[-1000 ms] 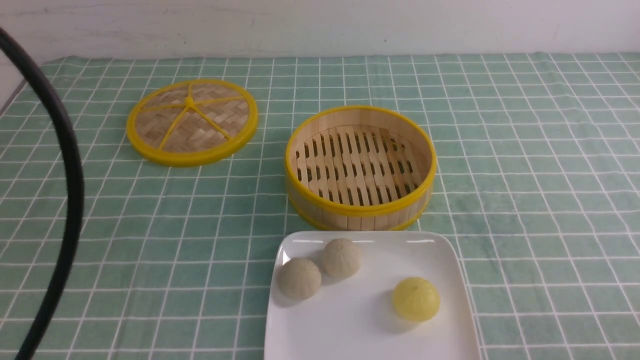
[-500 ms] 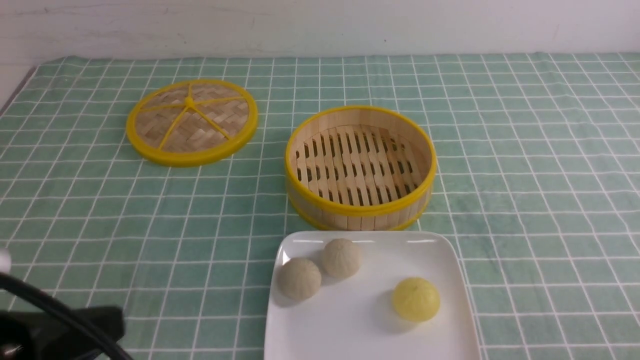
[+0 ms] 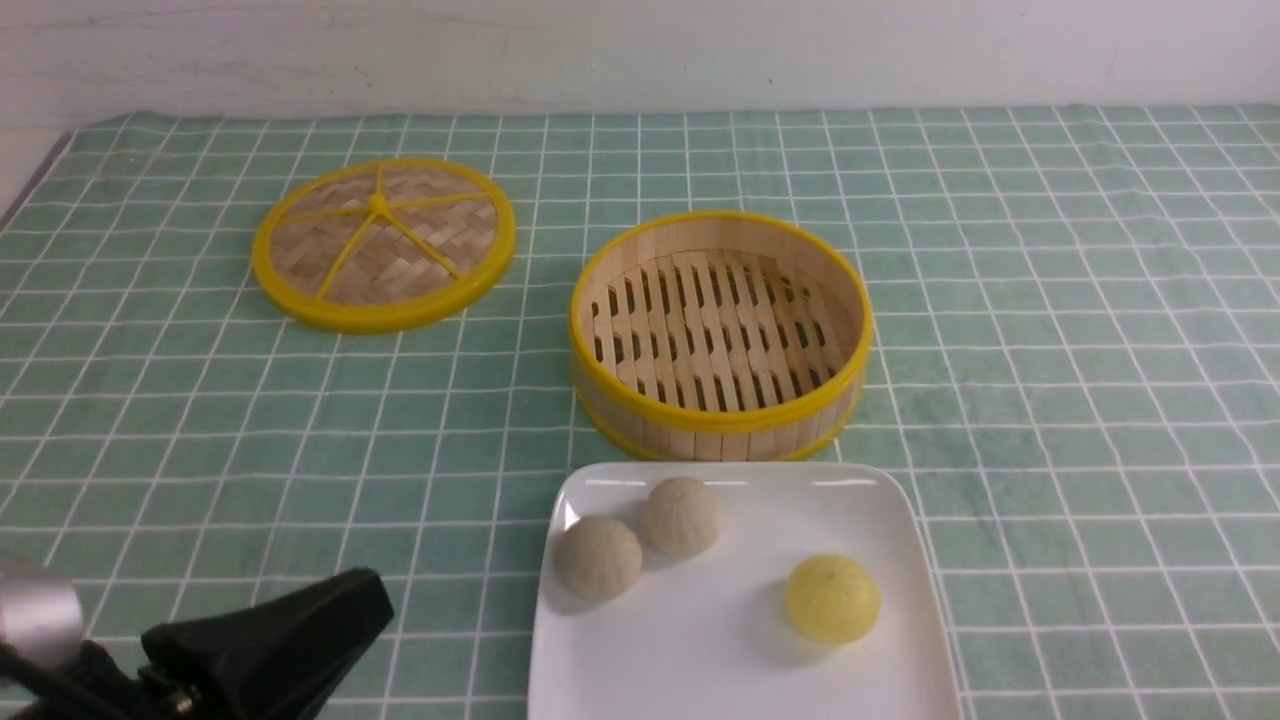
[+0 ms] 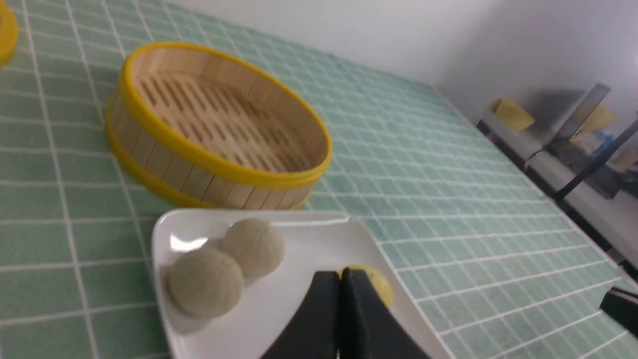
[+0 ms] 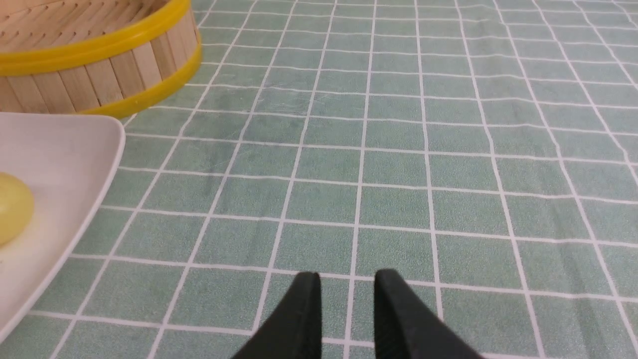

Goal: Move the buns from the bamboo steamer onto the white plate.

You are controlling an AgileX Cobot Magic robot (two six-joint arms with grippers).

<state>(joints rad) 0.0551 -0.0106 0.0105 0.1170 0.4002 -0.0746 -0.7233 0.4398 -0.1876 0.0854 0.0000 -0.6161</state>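
Two beige buns (image 3: 598, 557) (image 3: 682, 515) rest side by side on the far left part of the white plate (image 3: 720, 660). The bamboo steamer (image 3: 720, 330) just behind the plate has nothing in it. My left gripper (image 3: 365, 598) hangs well above the table at the near left, a little left of the plate. In the left wrist view this left gripper (image 4: 340, 273) is shut and holds nothing, with both buns (image 4: 205, 282) (image 4: 253, 248) beyond it. My right gripper (image 5: 346, 276) is open by a narrow gap over bare cloth, right of the plate (image 5: 50, 164).
A bright yellow bun (image 3: 832, 598) lies on the plate's right half. The woven yellow-rimmed lid (image 3: 383, 242) lies flat at the far left. A green checked cloth (image 3: 1050, 400) covers the table, and a white wall runs along the back edge.
The black cable that arced down the left side has gone. My left gripper has come into view at the bottom left, shifting right toward the plate. The buns have not moved.
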